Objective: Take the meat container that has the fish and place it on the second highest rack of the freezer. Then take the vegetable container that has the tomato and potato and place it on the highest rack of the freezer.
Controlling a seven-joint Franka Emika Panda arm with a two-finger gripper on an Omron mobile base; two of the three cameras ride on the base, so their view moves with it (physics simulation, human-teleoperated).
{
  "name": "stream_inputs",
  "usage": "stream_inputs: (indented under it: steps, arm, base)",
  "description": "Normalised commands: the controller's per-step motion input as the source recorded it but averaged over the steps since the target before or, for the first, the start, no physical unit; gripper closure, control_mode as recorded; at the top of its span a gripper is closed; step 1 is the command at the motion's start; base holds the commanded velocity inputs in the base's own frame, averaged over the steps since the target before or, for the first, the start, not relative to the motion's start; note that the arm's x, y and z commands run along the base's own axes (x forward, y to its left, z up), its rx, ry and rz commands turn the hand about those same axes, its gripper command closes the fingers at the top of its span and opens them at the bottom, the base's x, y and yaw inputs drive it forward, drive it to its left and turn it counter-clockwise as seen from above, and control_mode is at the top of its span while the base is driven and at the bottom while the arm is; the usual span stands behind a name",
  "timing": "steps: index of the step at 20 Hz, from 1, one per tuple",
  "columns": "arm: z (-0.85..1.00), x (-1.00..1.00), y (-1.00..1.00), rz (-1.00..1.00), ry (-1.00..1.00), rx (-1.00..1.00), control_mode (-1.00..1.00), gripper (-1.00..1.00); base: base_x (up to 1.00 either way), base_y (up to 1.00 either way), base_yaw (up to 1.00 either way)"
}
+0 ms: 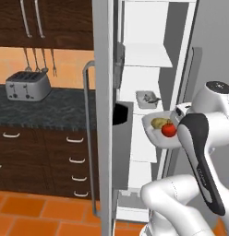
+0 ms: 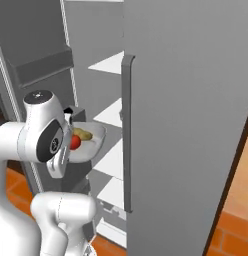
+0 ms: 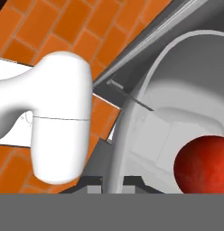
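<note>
The vegetable container [image 1: 152,125] is a white bowl holding a red tomato [image 1: 169,130] and a yellowish potato [image 1: 158,122]. It hangs in the air just in front of the open freezer's middle shelves. My gripper [image 3: 114,184] is shut on its near rim [image 3: 126,122], with the tomato [image 3: 204,164] close beside the fingers. From the right, the same container [image 2: 94,144] shows level at the freezer opening. The meat container [image 1: 147,98] with the fish rests on a freezer shelf just above and behind it, one rack below the top shelf [image 1: 146,59].
The open freezer door [image 1: 105,138] with its long handle [image 1: 88,138] stands left of the bowl. The other door [image 2: 186,125] closes off the right. A toaster [image 1: 27,85] sits on the dark counter [image 1: 56,110] above the drawers. My own arm [image 1: 199,152] is close in front of the bowl.
</note>
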Motion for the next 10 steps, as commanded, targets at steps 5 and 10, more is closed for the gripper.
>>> stream_inputs:
  steps: [5,10]
  arm:
    - [0.00,0.00,0.00,0.00,0.00,0.00,1.00,1.00]
    - [0.00,0.00,0.00,0.00,0.00,0.00,1.00,1.00]
  base:
    - [0.04,-0.60,0.10]
    - [0.25,0.32,0.13]
